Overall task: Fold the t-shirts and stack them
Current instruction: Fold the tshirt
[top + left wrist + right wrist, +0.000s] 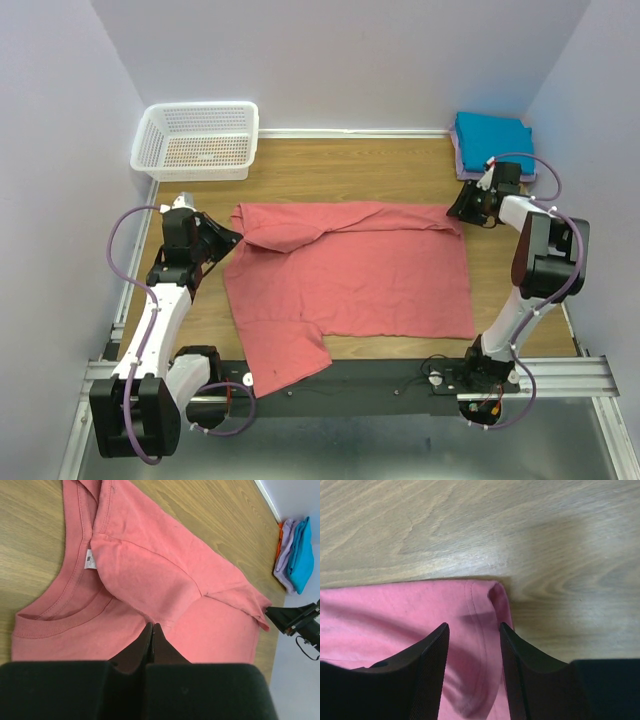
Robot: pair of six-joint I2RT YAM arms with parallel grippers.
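The salmon-pink t-shirt (370, 280) lies spread on the wooden table, its far edge folded over toward me. My left gripper (232, 238) is at the shirt's left end beside the collar. In the left wrist view its jaws (151, 625) are shut, and cloth (165, 575) puckers toward the tips. My right gripper (462, 208) is at the far right corner, open, with the hem corner (485, 610) between its fingers (472, 626). The teal-blue t-shirt (490, 133) lies folded on the pale lavender one (462, 160) at the back right.
A white lattice basket (195, 140) stands at the back left of the table. The folded stack sits in the back right corner against the wall, just behind my right gripper. A strip of orange (279, 540) shows under that stack. A metal rail (350, 375) runs along the near edge.
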